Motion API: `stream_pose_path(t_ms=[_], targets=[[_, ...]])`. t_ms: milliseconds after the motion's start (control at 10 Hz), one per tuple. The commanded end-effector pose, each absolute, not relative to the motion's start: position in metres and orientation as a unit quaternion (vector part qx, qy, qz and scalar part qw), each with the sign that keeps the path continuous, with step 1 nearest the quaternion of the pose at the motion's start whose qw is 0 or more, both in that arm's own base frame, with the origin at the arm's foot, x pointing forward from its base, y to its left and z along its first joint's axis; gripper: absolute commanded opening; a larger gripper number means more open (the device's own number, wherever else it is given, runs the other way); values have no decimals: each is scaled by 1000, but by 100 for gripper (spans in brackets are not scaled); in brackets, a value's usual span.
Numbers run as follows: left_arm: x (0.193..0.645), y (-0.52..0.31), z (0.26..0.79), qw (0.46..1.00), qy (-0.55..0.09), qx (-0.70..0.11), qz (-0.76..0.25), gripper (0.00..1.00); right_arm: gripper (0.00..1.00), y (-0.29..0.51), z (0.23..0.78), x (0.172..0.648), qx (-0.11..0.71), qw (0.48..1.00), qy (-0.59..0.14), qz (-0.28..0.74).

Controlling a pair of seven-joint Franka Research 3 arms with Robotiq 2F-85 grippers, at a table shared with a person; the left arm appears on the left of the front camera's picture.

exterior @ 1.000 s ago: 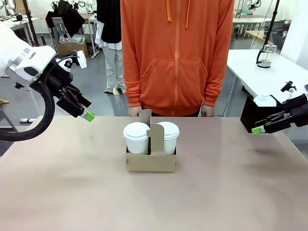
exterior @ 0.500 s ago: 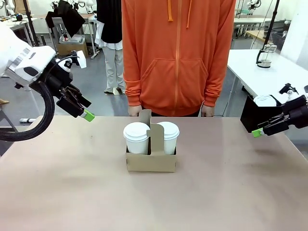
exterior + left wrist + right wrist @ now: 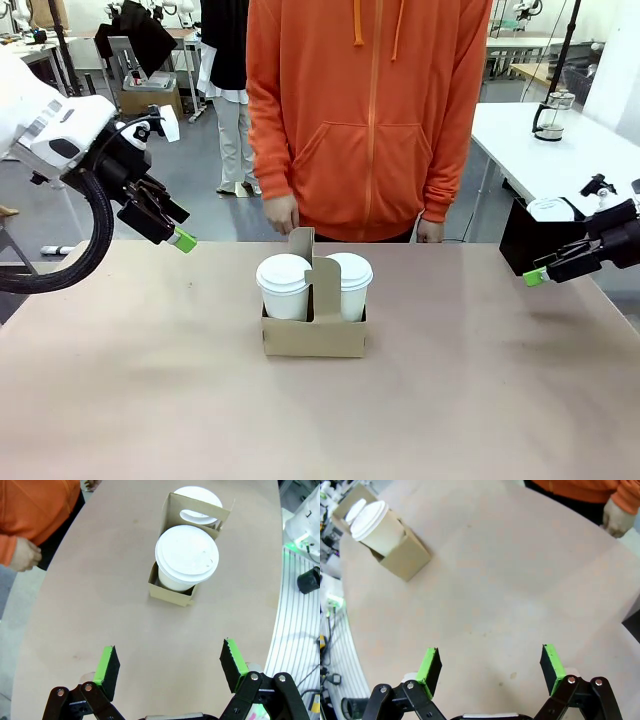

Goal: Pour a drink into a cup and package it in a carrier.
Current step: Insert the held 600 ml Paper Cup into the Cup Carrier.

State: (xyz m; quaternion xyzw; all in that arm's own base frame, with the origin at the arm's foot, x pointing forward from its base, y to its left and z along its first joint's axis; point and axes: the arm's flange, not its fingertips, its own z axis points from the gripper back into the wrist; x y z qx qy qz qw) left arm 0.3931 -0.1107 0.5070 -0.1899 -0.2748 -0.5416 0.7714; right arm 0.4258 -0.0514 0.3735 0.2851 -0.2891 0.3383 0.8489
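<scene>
The brown cardboard carrier (image 3: 313,325) stands in the middle of the table (image 3: 150,400), with two white lidded cups (image 3: 284,285) in its slots. The left gripper (image 3: 170,666) hangs above the far left part of the table, jaws wide apart and empty. The right gripper (image 3: 490,666) hangs at the far right, also wide open, with nothing in it. A person in an orange hoodie (image 3: 368,110) stands at the far side.

we see a tan table (image 3: 150,400) with a person in an orange hoodie (image 3: 365,110) standing at its far edge. to the right, a black square box (image 3: 525,240) stands beside the table with a short white lidded cup (image 3: 550,208) at its top. behind it a white table (image 3: 545,150) carries a glass press jug (image 3: 549,115). far left in the background, a cardboard box (image 3: 150,100) sits on the floor under a cluttered bench.
</scene>
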Motion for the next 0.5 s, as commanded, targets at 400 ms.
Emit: stream_pose_path(t_ms=[400], targets=[[392, -111, 509, 776, -269, -188, -539, 100, 100, -53, 375, 427, 289, 847, -290, 338]])
